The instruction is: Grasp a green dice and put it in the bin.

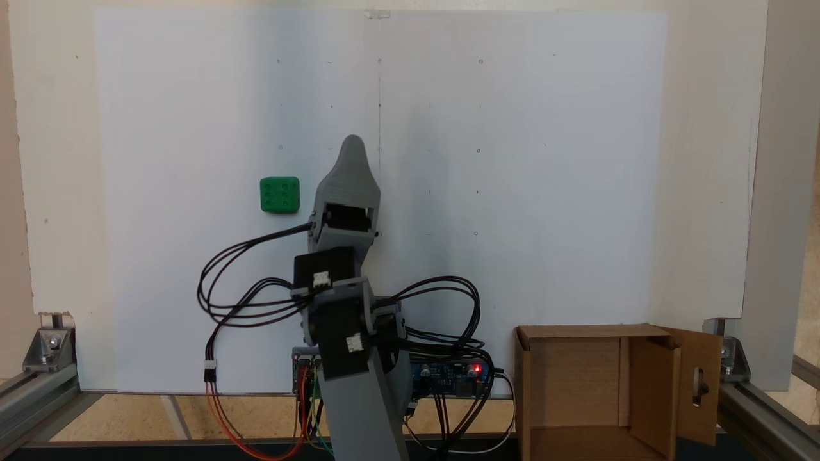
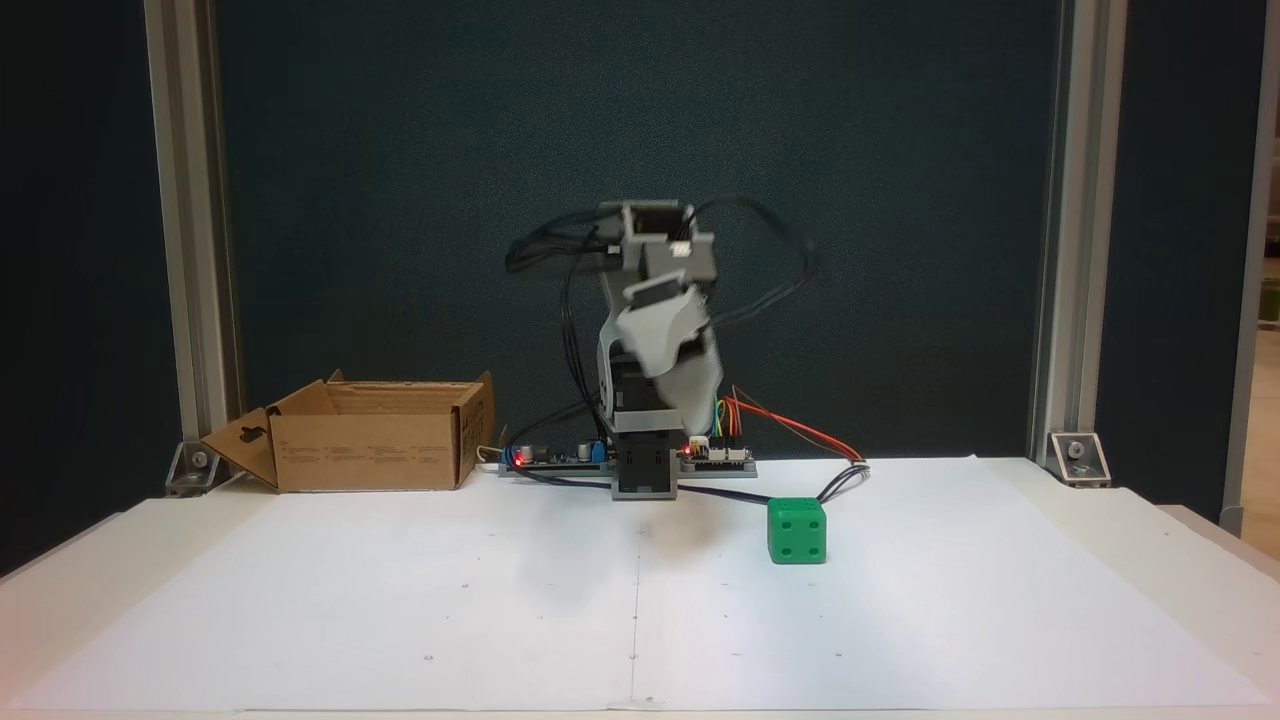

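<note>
The green dice [image 1: 280,194] [image 2: 797,531] rests on the white paper, untouched. In both fixed views my gripper [image 1: 353,144] [image 2: 700,395] hangs raised above the sheet, well apart from the dice. One fixed view puts the dice just left of the grey gripper; the other puts it lower right of it, nearer the camera. The gripper is motion-blurred and its jaws overlap, so only one tip shows. The bin [image 1: 570,384] [image 2: 365,452], an open brown cardboard box with a slotted flap, stands beside the arm's base.
A circuit board with red lights [image 1: 461,371] [image 2: 560,458] and looping black cables [image 1: 243,288] sit around the arm's base. Aluminium frame posts [image 2: 190,250] [image 2: 1065,250] stand at the table's corners. White paper [image 1: 544,160] covers most of the table.
</note>
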